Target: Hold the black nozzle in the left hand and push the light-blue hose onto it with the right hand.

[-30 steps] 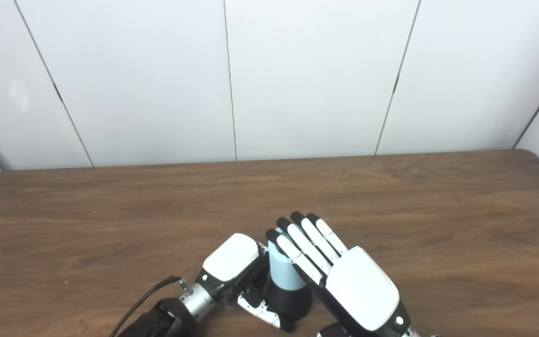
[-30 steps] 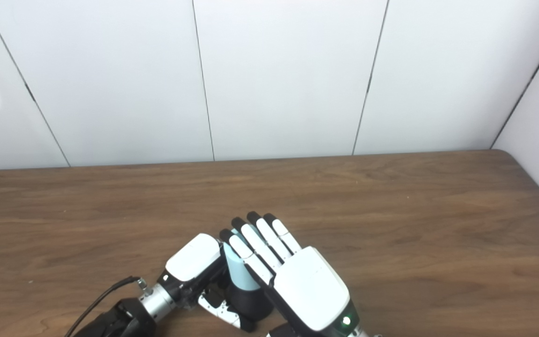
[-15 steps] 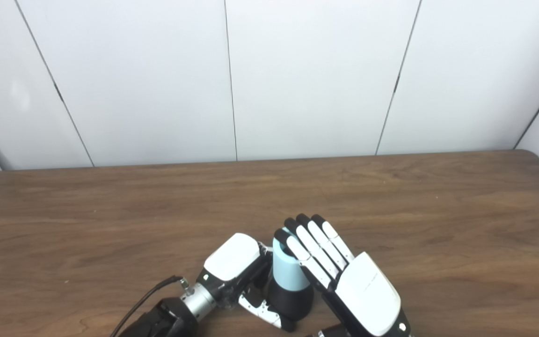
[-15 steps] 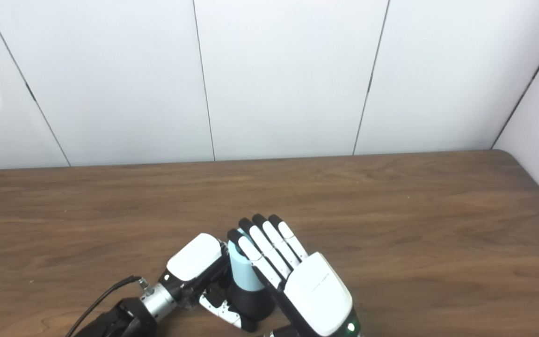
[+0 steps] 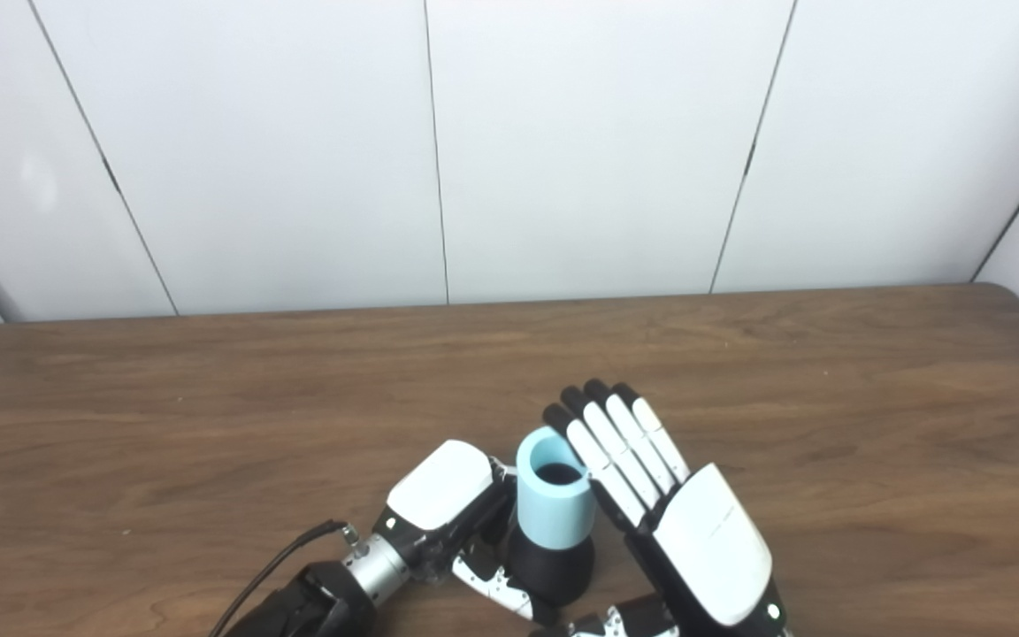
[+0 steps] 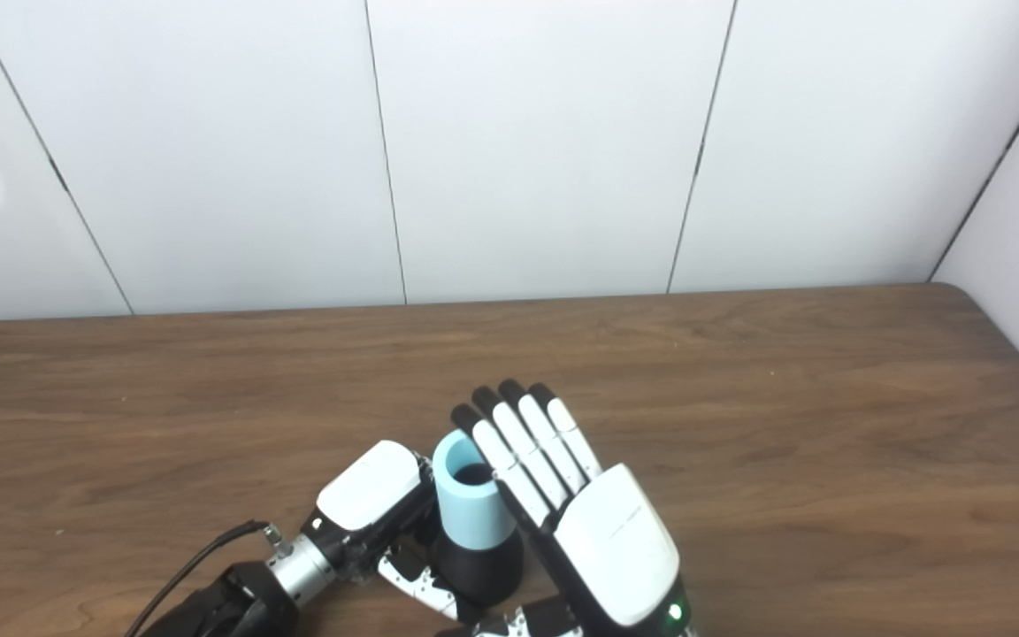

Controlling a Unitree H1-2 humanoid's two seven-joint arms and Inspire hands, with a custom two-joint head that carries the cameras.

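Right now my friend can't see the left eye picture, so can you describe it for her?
A light-blue tube-shaped hose stands upright on a black round nozzle, which the robot's left hand grips low on a brown wooden table. The right hand is beside the hose, flat and open, its fingers straight.

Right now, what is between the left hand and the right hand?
The light-blue hose, seated upright on the black nozzle, stands between the left hand and right hand; both eye views show it.

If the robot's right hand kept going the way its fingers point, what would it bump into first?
Probably nothing nearby: the right hand points past the light-blue hose, over bare table, toward the wall. Depth is uncertain.
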